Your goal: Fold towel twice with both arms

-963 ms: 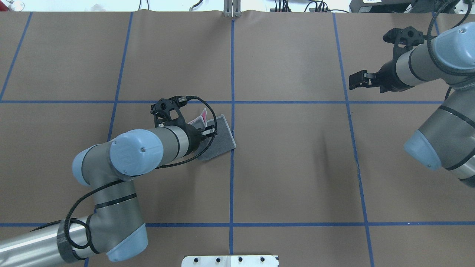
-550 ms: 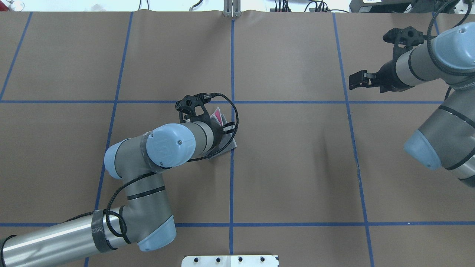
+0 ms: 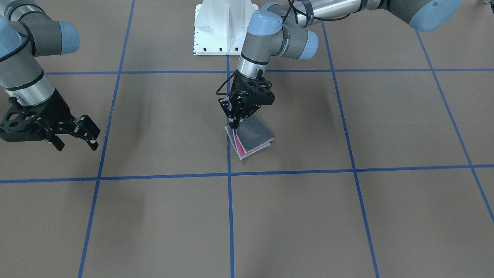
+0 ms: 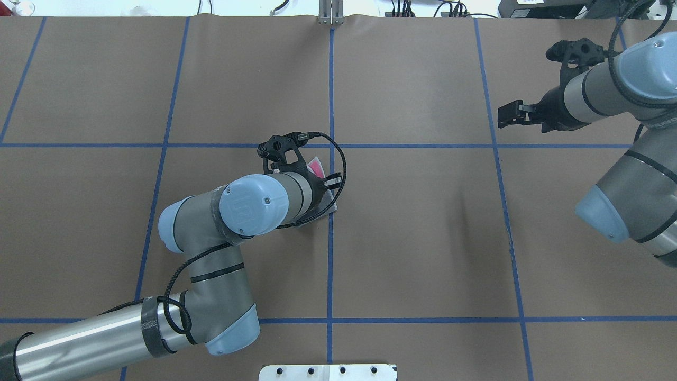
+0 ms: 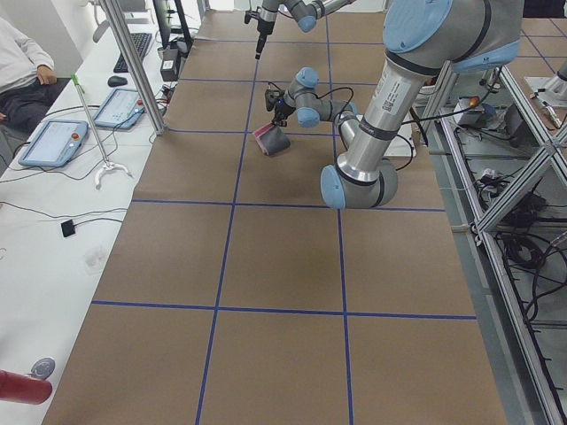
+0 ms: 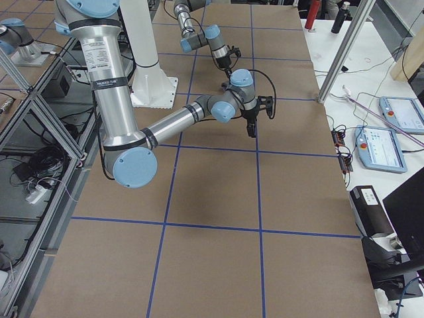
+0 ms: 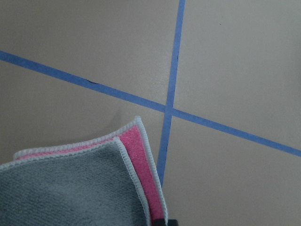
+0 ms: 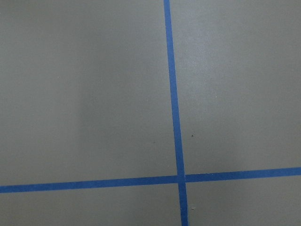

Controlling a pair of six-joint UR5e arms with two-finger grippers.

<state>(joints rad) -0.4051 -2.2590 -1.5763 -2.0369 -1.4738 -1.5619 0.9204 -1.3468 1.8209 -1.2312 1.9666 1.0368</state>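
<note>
Towel [image 3: 252, 137] folded, grey up, pink edges peeking, on desk [image 3: 347, 216] near tape crossing [image 3: 229, 174]. Left gripper [image 3: 233, 122] jaws pinch one corner; right gripper [image 3: 76, 144] jaws spread, well apart. Risk: lifting away unreleased drags layers askew.

- From overhead behind the robot, we look down on the table [image 4: 423, 238].
- We also face the robot from across it; both views share the towel [image 3: 252, 133].
- Wrist cameras sit close above the table.
</note>
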